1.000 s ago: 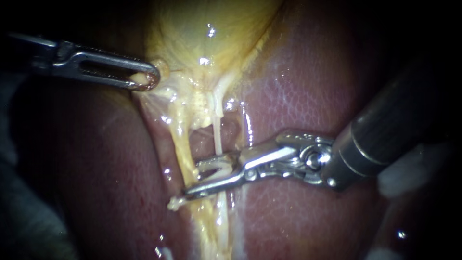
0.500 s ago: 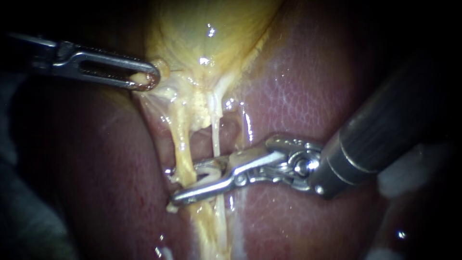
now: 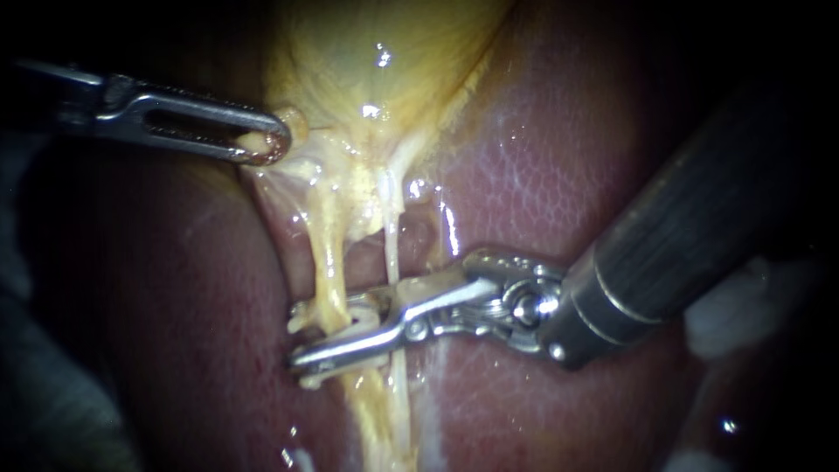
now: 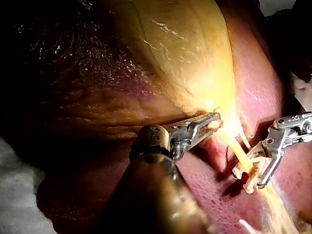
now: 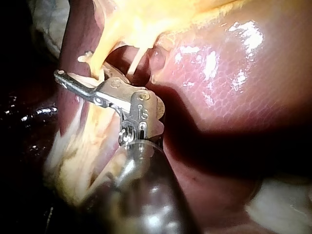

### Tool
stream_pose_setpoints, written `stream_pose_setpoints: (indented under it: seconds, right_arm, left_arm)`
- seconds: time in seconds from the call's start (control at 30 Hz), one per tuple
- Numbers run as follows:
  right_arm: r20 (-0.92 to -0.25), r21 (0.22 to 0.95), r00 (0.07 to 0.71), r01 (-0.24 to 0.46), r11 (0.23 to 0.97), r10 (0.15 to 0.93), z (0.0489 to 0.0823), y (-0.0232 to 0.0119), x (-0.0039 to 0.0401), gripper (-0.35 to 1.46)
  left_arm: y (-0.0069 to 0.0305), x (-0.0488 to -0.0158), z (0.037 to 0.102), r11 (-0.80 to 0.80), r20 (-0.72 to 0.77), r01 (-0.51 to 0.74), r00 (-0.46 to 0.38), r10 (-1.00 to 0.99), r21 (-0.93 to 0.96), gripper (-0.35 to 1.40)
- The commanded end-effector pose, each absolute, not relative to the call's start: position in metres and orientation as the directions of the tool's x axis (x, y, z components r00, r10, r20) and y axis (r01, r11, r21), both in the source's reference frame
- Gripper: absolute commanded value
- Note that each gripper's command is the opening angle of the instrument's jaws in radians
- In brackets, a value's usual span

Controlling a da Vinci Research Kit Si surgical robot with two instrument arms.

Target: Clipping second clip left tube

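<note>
Two tubes down from the neck of the gallbladder [image 3: 376, 61] toward the near side, across the liver [image 3: 542, 175]. Left tube [image 3: 325, 258] thick and yellow; right tube [image 3: 392, 253] thin and whitish, just beside it on the right. Left tube set between the jaws of the right instrument [image 3: 330, 334], roughly midway along its visible run, with one jaw on its far side and the other on its near side. Jaws standing apart, carrying an open pale clip [image 4: 249, 185], one leg along each jaw and the left tube in the gap between the legs. Right tube crossed by the same jaws close to their hinge; whether inside the gap or behind them, not clear. Dark shaft of the right instrument slanting in from the far right, low over the liver. Farther off and to the left, the left instrument [image 3: 262, 144], in from the left edge, its slotted jaws clamped on a nub of yellow tissue at the gallbladder's neck. Thin glistening membrane stretched from that grip toward the top of the left tube.
</note>
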State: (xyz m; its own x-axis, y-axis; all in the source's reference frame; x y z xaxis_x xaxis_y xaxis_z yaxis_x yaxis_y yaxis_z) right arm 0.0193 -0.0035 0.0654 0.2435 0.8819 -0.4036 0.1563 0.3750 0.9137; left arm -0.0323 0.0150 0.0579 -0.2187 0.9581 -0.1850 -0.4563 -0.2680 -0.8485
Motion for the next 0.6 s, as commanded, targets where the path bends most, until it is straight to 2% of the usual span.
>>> stream_pose_setpoints:
  seconds: [0.03,0.3,0.6]
  right_arm:
    - [-0.404,0.913,0.244,0.156,0.376,0.881,0.0654,-0.0036,0.0194,0.47]
    - [-0.410,0.910,0.263,0.184,0.372,0.873,0.0646,-0.0042,0.0195,0.46]
    - [-0.407,0.908,0.280,0.224,0.353,0.869,0.0620,-0.0049,0.0191,0.44]
  left_arm:
    - [0.0150,-0.0323,0.0579,-0.268,-0.185,-0.457,-0.219,0.958,-0.848,-0.35]
    - [0.0150,-0.0323,0.0579,-0.268,-0.185,-0.457,-0.219,0.958,-0.848,-0.35]
    - [0.0150,-0.0322,0.0579,-0.268,-0.185,-0.457,-0.219,0.958,-0.848,-0.35]
